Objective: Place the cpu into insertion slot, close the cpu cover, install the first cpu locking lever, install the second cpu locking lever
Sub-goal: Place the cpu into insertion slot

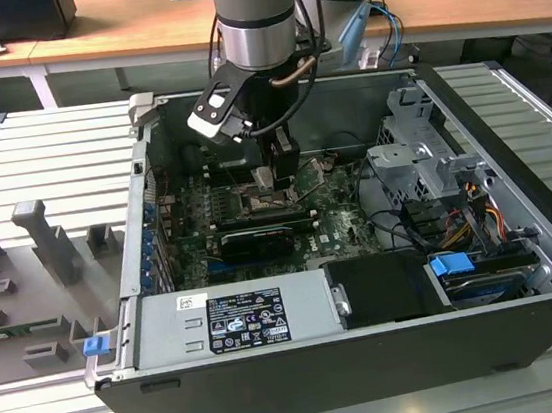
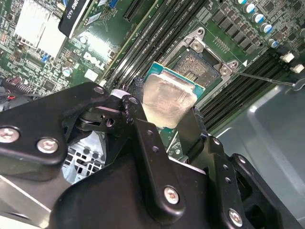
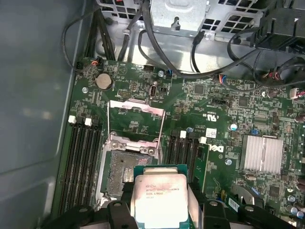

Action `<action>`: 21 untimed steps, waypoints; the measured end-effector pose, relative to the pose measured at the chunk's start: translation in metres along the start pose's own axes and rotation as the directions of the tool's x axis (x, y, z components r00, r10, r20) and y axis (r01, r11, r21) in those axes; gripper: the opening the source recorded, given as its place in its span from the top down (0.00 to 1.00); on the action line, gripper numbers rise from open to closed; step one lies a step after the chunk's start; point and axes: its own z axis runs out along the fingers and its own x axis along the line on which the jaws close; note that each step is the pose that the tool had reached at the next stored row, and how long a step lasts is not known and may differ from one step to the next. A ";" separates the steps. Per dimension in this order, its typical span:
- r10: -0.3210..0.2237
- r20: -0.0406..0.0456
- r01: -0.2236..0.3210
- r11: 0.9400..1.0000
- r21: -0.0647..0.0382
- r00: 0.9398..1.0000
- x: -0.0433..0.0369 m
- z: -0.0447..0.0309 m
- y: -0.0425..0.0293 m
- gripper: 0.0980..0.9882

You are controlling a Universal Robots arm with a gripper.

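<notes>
Fat round arm (image 1: 252, 13): dark grey band on top, brushed silver sleeve under it, black wrist block below. Black cables (image 1: 311, 66) loop off the wrist. Small camera module (image 1: 212, 114) with a white face on a black bracket, fixed to the wrist on the exterior view's left. Jaws are matte black in both wrist views: chunky rounded linkage bars, round pivot pins, silver cross-head screws (image 2: 171, 194) at the joints. Link edges bevelled, slight sheen.

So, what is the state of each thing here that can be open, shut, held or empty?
cpu: held, not yet in the insertion slot.
fingers: shut on the cpu.
insertion slot: empty.
cpu cover: open, swung back.
computer case: open on top.
</notes>
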 end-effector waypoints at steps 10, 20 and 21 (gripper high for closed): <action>0.000 0.000 0.000 1.000 0.000 1.000 0.0037 0.0140 -0.0007 0.52; 0.078 0.007 -0.078 0.997 -0.002 0.997 0.0114 0.0237 0.0006 0.52; 0.078 0.007 -0.078 0.997 -0.002 0.997 0.0127 0.0244 0.0007 0.52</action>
